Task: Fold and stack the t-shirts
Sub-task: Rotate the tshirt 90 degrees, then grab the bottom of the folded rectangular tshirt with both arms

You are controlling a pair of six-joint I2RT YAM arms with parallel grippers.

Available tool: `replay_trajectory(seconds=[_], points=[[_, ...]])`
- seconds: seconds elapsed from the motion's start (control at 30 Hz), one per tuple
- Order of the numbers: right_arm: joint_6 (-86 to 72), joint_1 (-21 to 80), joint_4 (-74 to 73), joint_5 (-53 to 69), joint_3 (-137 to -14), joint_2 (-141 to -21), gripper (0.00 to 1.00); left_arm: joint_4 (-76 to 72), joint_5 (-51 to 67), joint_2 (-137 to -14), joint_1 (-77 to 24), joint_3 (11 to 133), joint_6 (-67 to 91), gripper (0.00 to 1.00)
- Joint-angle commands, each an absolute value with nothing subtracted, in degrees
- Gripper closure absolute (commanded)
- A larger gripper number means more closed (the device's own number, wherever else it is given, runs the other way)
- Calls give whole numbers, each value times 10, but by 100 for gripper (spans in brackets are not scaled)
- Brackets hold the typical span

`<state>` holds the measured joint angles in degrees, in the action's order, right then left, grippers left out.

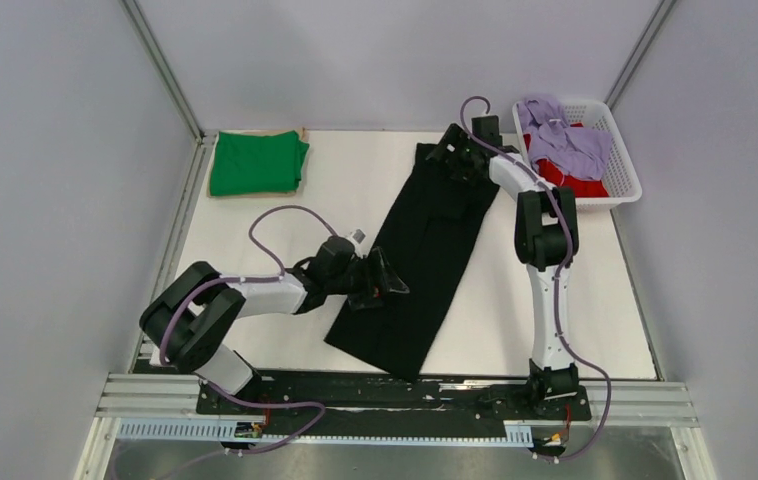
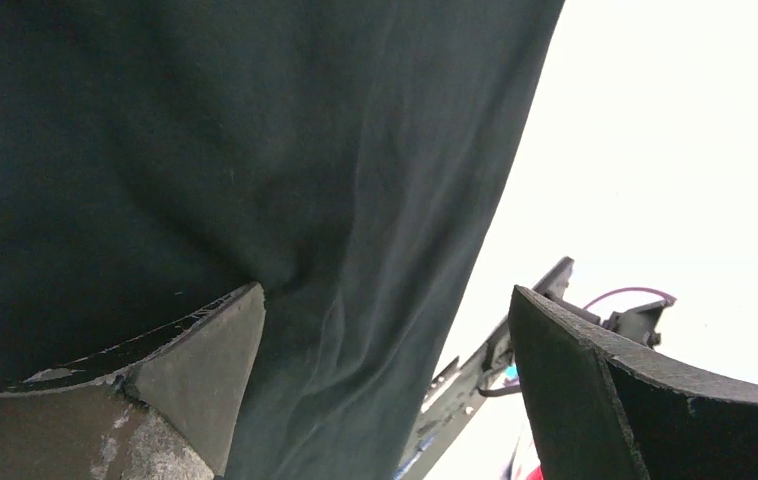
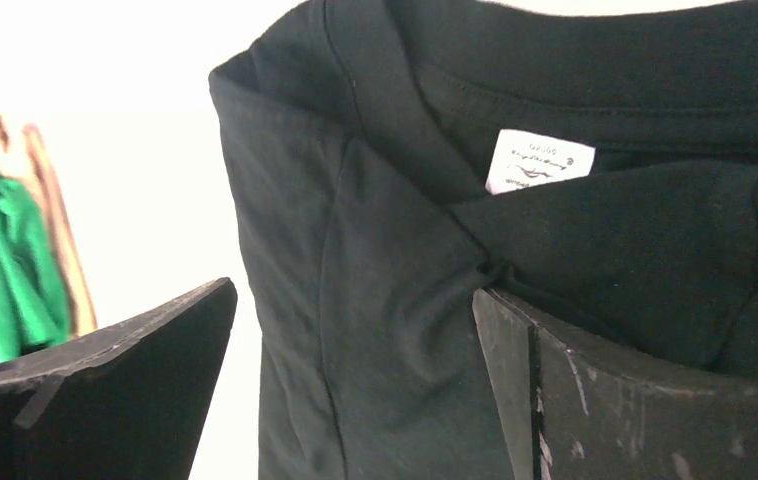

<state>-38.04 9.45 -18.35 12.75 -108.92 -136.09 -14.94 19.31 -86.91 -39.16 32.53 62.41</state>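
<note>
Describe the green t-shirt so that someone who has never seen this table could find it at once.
Take the white table in the top view and go to its far left corner. The green t-shirt lies there, folded into a flat rectangle. It alone is bright green; the black t-shirt lies stretched long across the middle.

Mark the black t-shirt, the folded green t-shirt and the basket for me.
black t-shirt (image 1: pixel 429 252): top view, middle of the cloth.
green t-shirt (image 1: pixel 255 163): top view, centre of the fold.
basket (image 1: pixel 623 155): top view, right rim.
</note>
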Motion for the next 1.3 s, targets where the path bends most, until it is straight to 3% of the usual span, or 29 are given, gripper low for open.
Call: replay_trajectory(seconds=[0.0, 0.23, 0.47, 0.7, 1.03, 1.27], points=[[-408, 99, -207, 170, -1207, -1473, 2, -151, 162, -921, -454, 358, 676, 0], [-423, 101, -166, 186, -1348, -1565, 2, -113, 108, -892, -509, 395, 665, 0], [-301, 109, -161, 243, -1319, -1431, 0, 22, 46, -808, -513, 445, 558, 0], [-160, 142, -156, 205, -1049, -1224, 0, 250, -82, -746, -511, 491, 483, 0], [-292, 203, -147, 73, -605, -891, 0, 298, -91, -612, -504, 371, 483, 1], [-381, 265, -203, 98, -389, -682, 0, 206, 38, -604, -503, 294, 497, 23]])
